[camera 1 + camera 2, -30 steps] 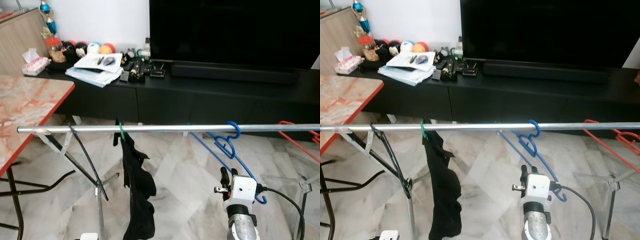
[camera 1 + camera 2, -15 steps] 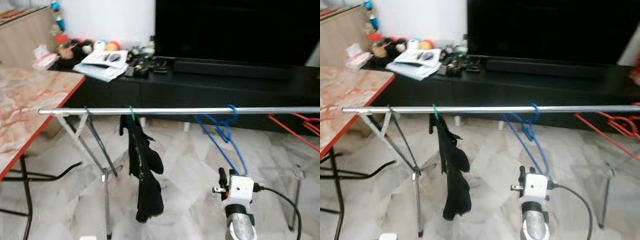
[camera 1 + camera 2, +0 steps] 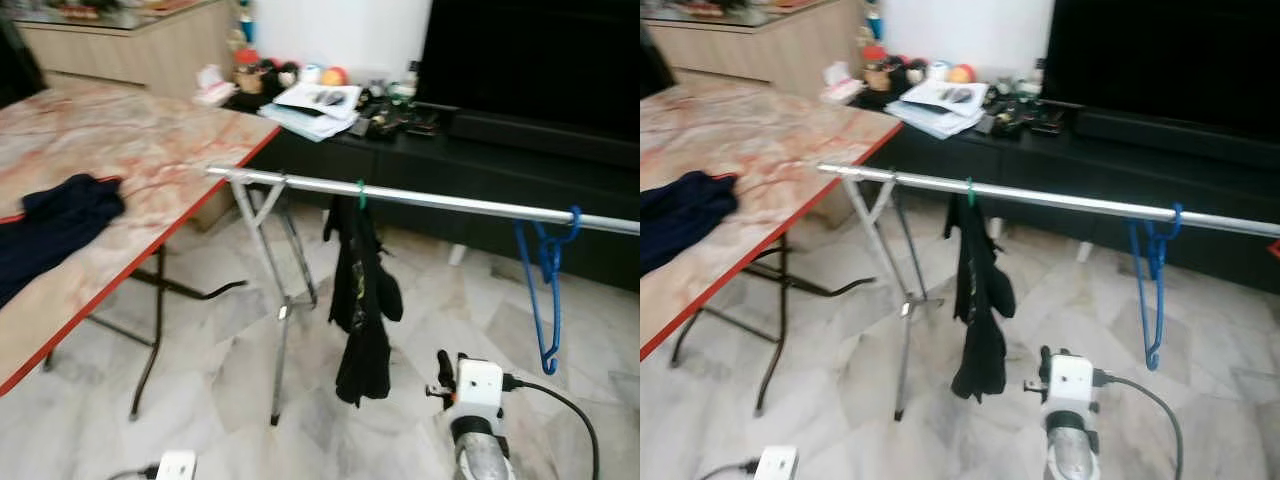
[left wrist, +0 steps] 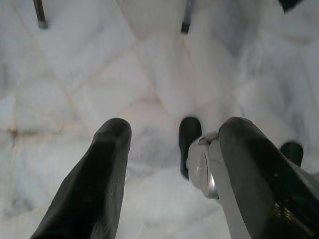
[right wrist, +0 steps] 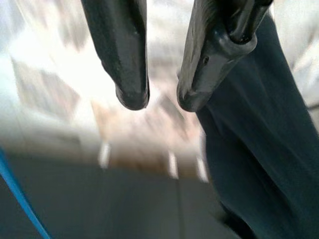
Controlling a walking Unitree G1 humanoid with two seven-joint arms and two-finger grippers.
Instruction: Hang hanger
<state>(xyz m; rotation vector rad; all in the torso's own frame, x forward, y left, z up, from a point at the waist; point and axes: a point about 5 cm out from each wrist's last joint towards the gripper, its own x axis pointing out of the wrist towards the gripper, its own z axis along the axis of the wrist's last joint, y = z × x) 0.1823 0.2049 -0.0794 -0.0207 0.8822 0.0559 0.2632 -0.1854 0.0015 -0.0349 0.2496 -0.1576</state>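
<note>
Blue hanger (image 3: 546, 290): it hangs by its hook on the metal rail (image 3: 420, 198), toward the rail's right end. Its long axis goes straight down, and the lower curved end points to the floor. No claw touches it.
Metal rail: it runs nearly level, from the table side across to the right edge of the head view. It rests on crossed legs (image 3: 280, 300) at its left end.
Black garment (image 3: 360, 290): it hangs from a green hook on the rail, to the left of the blue hanger and well apart from it.
Right gripper (image 5: 162, 102): the two black fingers are a little spread, with a narrow gap between the tips. They hold nothing. The right arm (image 3: 475, 400) is low, below the rail and between the garment and the hanger.
Left gripper (image 4: 172, 164): the fingers are wide apart and empty, pointing down at the marble floor (image 4: 99, 74).
Table (image 3: 150, 160): its red edge is left of the rail, and a dark cloth (image 3: 50, 225) lies on it.
Open room: bare floor lies under the rail, between the legs and the hanger.
</note>
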